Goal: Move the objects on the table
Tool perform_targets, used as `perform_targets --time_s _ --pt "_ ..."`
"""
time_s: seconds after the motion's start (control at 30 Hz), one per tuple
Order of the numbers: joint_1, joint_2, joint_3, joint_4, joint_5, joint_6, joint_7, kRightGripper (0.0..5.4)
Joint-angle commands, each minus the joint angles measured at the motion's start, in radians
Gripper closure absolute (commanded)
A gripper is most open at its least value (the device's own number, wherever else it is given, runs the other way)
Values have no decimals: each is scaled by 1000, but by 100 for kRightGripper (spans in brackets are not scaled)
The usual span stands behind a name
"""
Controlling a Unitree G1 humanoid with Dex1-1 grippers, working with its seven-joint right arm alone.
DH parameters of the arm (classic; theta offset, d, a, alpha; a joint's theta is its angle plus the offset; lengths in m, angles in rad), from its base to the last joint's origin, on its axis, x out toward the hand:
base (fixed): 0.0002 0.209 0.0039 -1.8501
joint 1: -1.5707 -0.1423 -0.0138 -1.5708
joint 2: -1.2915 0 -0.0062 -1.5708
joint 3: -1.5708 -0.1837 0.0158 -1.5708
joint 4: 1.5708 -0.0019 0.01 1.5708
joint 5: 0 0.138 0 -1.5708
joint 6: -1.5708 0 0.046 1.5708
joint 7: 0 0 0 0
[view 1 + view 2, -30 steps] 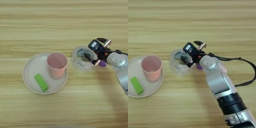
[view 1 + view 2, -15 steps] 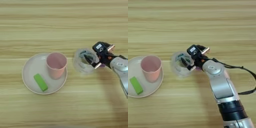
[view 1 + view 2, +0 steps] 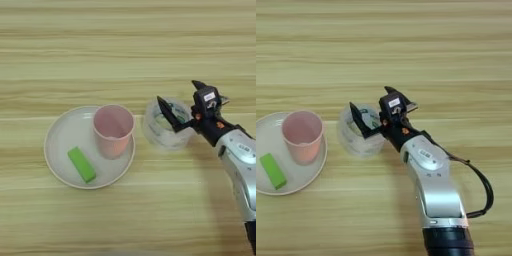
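Fingers [image 3: 180,102] now spread, tape roll [image 3: 165,125] beside plate [image 3: 60,145]

A light wooden table [image 3: 125,45] with long yellowish-tan grain streaks running left to right fills the whole frame from top edge to bottom edge, evenly lit, with soft shadows falling below and right of what stands on it.

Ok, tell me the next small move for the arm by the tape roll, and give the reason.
Probably draw the right gripper back from the tape roll. Its black fingers are spread, one over the top of the roll and one beyond its far right side, so no wall sits between them. The roll lies flat on the table, right of the plate.
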Motion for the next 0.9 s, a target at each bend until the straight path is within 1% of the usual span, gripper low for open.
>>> perform_targets --time_s 0.03,0.17,0.3,0.5,0.57,0.7,0.8,0.9 --pt "-1 -5 -20 -48 41 -73 6 2" --pt "74 7 -34 -90 99 -121 31 2" --pt "192 -8 -29 -140 135 -189 94 2" --pt "313 -30 -36 -173 193 -236 182 2" --pt "346 -37 -28 -178 196 -260 208 2" --pt "406 -36 15 -196 184 -308 250 2" --pt "429 -32 60 -202 148 -341 257 2" --pt "443 -43 102 -210 116 -363 268 2"
